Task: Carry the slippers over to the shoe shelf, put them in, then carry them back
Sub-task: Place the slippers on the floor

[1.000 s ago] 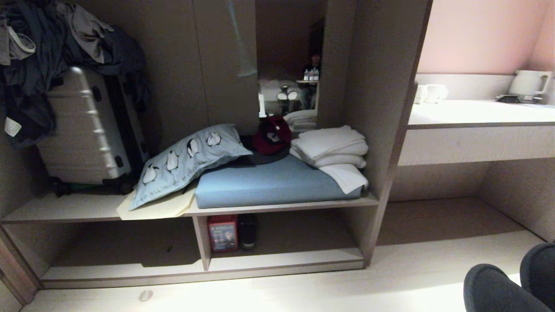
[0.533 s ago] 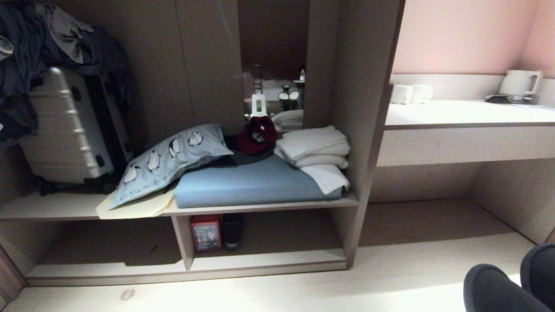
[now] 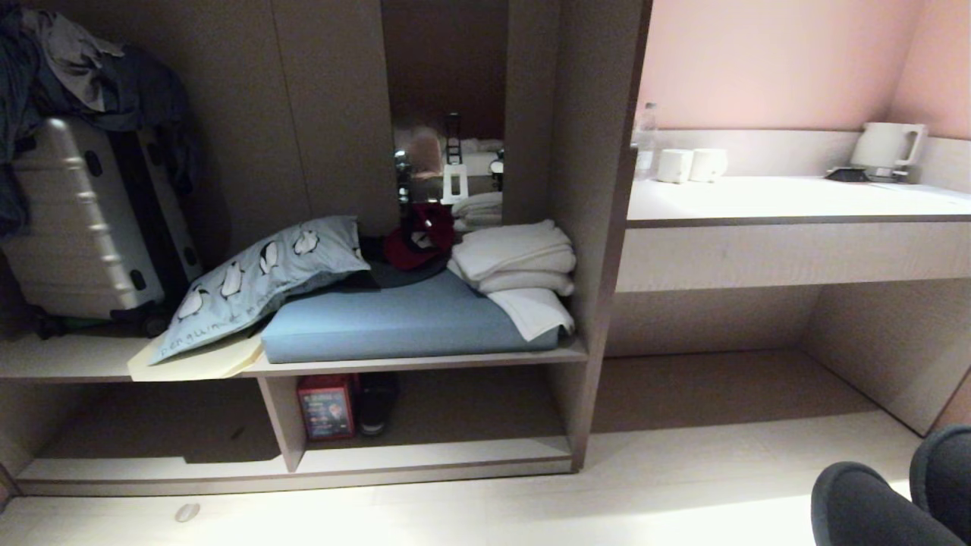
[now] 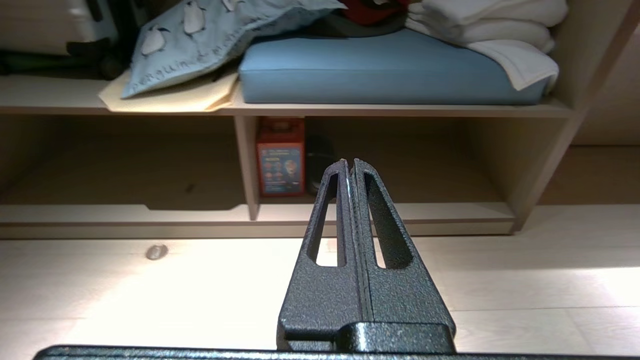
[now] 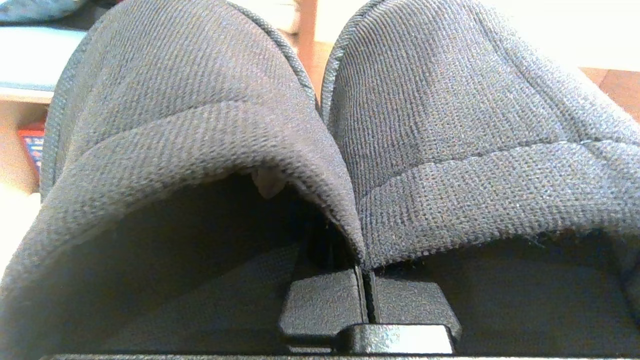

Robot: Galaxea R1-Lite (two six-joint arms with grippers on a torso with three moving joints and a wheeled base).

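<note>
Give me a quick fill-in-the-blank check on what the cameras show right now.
1. The right gripper is shut on the pair of ____.
2. The left gripper is shut and holds ____.
3. In the shoe shelf, a black shoe stands beside a ____ box.
4. The folded white towels lie on the ____ cushion.

Missing words: slippers; nothing; red; blue

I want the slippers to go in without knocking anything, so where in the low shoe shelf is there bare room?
The low pale-wood shoe shelf has bare board right of the lone black shoe, up to the side wall. Left of the slanted divider looks bare too. It is crowded just right of the divider: the red box and shoe stand together.
</note>
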